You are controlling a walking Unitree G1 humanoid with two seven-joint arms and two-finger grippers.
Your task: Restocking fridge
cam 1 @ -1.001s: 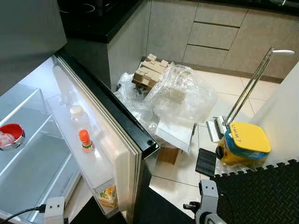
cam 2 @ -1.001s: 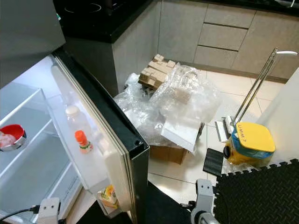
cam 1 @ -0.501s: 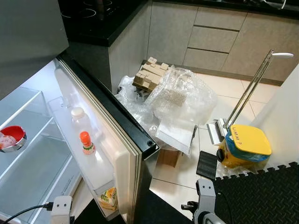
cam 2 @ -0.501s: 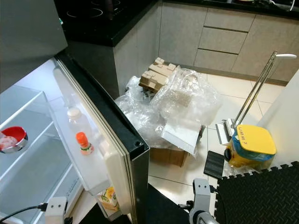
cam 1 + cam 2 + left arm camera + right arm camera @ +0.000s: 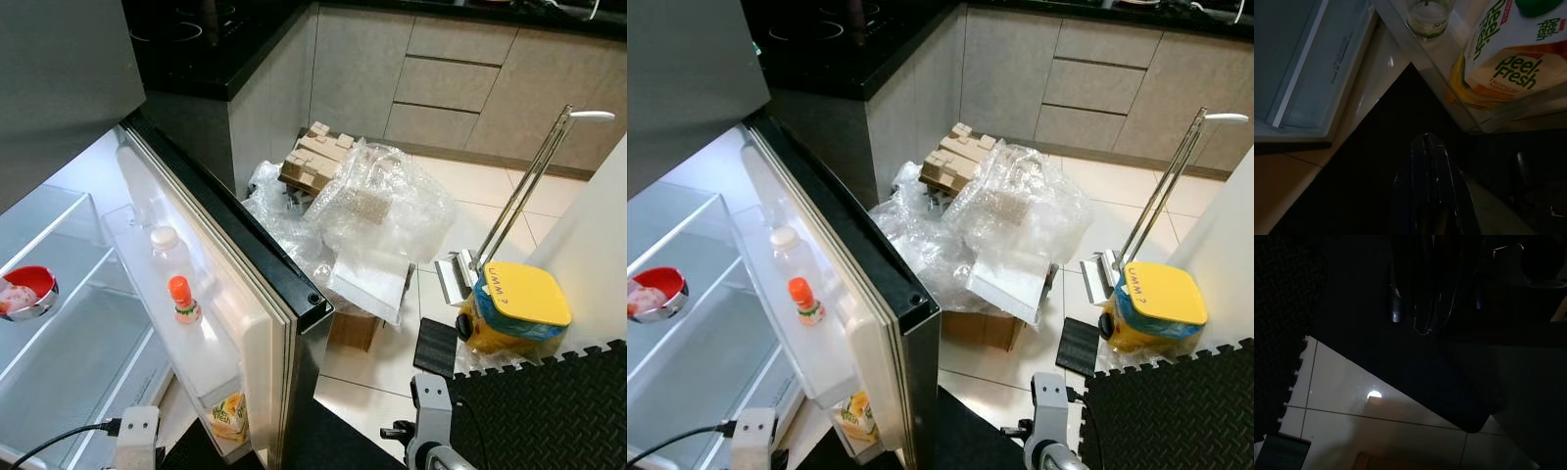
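Note:
The fridge door (image 5: 230,255) stands wide open on my left. Its racks hold a clear white-capped bottle (image 5: 165,247), a small orange-capped bottle (image 5: 181,300) and, lowest, a Peel Fresh juice carton (image 5: 227,419). A red bowl (image 5: 24,292) sits on a glass fridge shelf. In the left wrist view my left gripper (image 5: 1427,144) hangs shut and empty over the dark floor, just below the juice carton (image 5: 1513,58) and a glass jar (image 5: 1429,17). My right gripper (image 5: 1425,308) hangs in deep shade above pale floor tiles.
A heap of clear plastic wrap (image 5: 372,211) covers a cardboard box beyond the door, with pale blocks (image 5: 313,157) behind it. A yellow and blue cleaning machine (image 5: 514,308) with a long handle stands at right. Black foam mat (image 5: 549,401) covers the near right floor.
My left wrist has shifted a little to the right along the bottom of the view. The camera has moved slightly; the fridge's contents stay put.

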